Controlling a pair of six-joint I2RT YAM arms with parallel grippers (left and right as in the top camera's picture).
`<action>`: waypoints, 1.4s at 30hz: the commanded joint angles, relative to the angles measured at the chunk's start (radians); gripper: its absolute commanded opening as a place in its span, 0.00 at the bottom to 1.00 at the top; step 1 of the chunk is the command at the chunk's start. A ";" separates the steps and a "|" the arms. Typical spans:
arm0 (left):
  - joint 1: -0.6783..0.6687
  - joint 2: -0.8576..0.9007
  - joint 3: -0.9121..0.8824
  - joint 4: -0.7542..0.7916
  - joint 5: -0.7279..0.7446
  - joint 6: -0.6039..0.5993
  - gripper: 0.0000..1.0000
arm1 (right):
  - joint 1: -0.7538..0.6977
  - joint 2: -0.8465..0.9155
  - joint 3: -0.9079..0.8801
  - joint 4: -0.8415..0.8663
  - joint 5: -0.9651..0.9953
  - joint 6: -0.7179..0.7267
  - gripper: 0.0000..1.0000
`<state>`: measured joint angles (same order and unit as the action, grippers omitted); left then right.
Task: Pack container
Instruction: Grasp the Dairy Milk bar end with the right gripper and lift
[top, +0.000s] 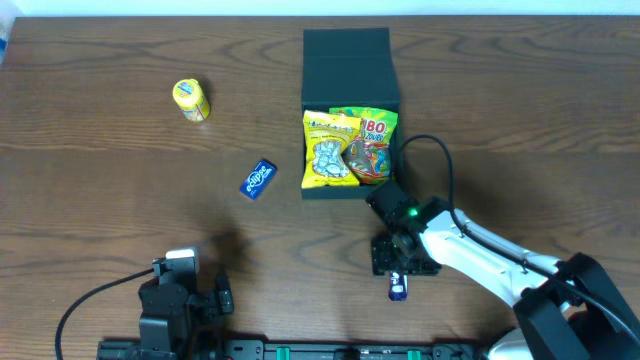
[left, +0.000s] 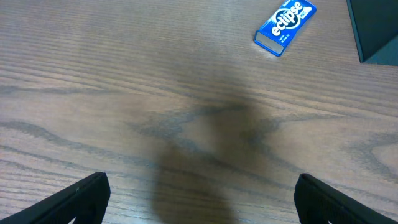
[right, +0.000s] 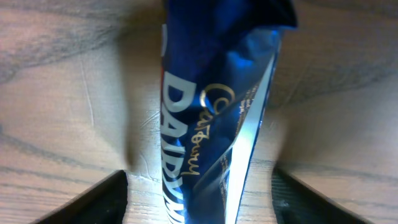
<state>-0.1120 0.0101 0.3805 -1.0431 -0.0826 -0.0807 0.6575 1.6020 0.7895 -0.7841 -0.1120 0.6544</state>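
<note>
Wood-grain desk (top: 100, 200), Cadbury Dairy Milk bar (right: 211, 124) flat between the spread right fingers (right: 99, 202), probably not pinched yet. Light, slick, snappable, so grab mid-length; left fingers (left: 74, 199) gape empty.

Overhead top-down; wrists low, close; left shares container (top: 345, 65) (left: 378, 31) corner

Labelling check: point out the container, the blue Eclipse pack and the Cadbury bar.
container (top: 345, 58), overhead view, on its dark lid flap.
Eclipse pack (left: 285, 26), left wrist view, on its printed top face.
Cadbury bar (right: 186, 143), right wrist view, on the wrapper's lettering.

Right arm (top: 480, 255) is white with black joints.
</note>
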 joint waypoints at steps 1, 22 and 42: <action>0.007 -0.006 -0.028 -0.045 -0.002 -0.020 0.96 | -0.011 0.005 -0.007 0.002 0.010 -0.005 0.63; 0.007 -0.006 -0.028 -0.045 -0.002 -0.020 0.96 | -0.011 0.005 -0.007 -0.001 0.010 -0.005 0.29; 0.007 -0.006 -0.028 -0.045 -0.002 -0.020 0.96 | -0.011 0.005 -0.007 -0.001 0.010 -0.005 0.15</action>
<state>-0.1120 0.0101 0.3805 -1.0431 -0.0826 -0.0807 0.6575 1.6016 0.7895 -0.7872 -0.1108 0.6464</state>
